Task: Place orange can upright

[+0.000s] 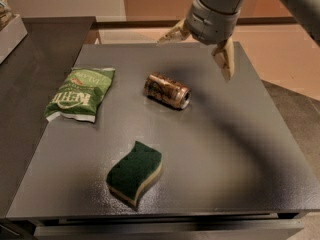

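Observation:
The orange can (167, 90) lies on its side near the middle of the dark grey table (225, 149), its silver top facing right and toward me. My gripper (197, 54) hangs above the table's far edge, up and to the right of the can, not touching it. Its two tan fingers are spread wide: one fingertip (226, 64) points down at the right, the other (170, 34) sticks out to the left. The gripper holds nothing.
A green chip bag (80, 94) lies flat at the table's left. A green and yellow sponge (135, 173) lies near the front edge. A lower dark counter (30, 69) adjoins the table on the left, with a pale box at its far corner.

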Motion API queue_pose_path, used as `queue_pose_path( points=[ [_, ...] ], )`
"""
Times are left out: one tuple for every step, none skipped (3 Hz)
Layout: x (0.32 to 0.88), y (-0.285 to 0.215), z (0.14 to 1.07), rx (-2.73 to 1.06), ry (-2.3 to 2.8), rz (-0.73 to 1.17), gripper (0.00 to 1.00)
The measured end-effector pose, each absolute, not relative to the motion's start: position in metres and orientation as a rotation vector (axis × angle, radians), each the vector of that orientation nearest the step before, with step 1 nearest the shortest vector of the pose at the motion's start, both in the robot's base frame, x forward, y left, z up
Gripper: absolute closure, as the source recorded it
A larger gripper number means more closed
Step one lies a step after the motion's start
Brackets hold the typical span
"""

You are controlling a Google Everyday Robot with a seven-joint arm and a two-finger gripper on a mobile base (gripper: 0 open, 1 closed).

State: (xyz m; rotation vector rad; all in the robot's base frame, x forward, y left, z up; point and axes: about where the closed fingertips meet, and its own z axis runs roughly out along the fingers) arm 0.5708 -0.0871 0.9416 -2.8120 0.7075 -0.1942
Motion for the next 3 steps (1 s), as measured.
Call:
queue_pose_path(
  points=[
    [0.570,-0.078,0.942,-2.861,0.576,-0.233,0.00],
    [0.567,-0.066,0.936,-2.948,0.330,-0.301,0.00],
    [0.563,-0.056,0.923,-3.015,0.020,-0.309,0.00]
  ],
)
